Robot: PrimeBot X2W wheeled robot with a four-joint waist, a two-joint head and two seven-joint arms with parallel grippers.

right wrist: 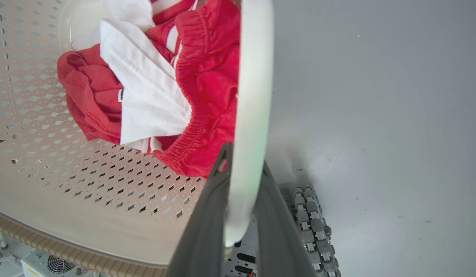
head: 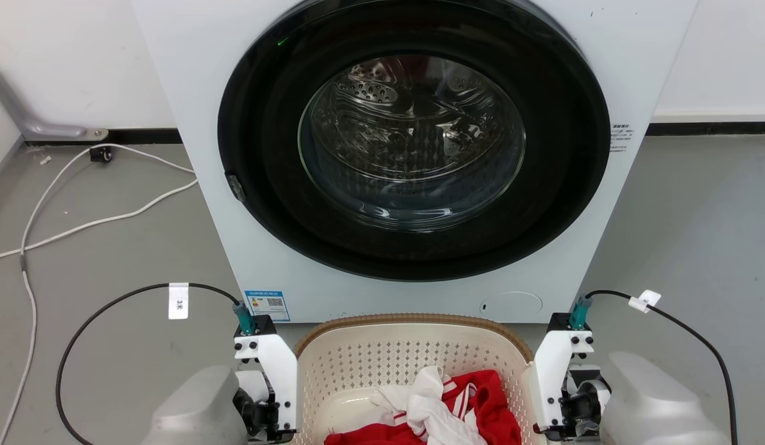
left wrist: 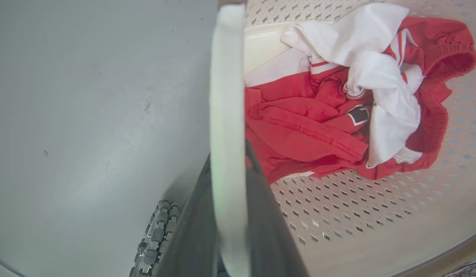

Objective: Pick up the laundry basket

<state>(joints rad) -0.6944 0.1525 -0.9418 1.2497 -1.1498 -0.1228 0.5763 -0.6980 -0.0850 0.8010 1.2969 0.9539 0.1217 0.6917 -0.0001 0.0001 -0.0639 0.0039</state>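
Observation:
The laundry basket [head: 394,358] is cream-white, perforated, with a brown woven-look rim, and sits low in the head view just before the washing machine. Red and white clothes [head: 444,411] lie in it. In the left wrist view my left gripper [left wrist: 228,161] is shut on the basket's white side handle [left wrist: 226,96], one dark finger on each side of it. My right gripper [right wrist: 243,157] grips the opposite white handle [right wrist: 251,96] the same way. In the head view both wrists flank the basket, left [head: 268,383] and right [head: 561,383].
A white washing machine [head: 543,259] with a round dark glass door [head: 413,136] stands directly behind the basket. White cables [head: 79,216] lie on the grey floor at left. Black cables loop from both wrists. The robot's wheels [right wrist: 311,223] show beside the basket.

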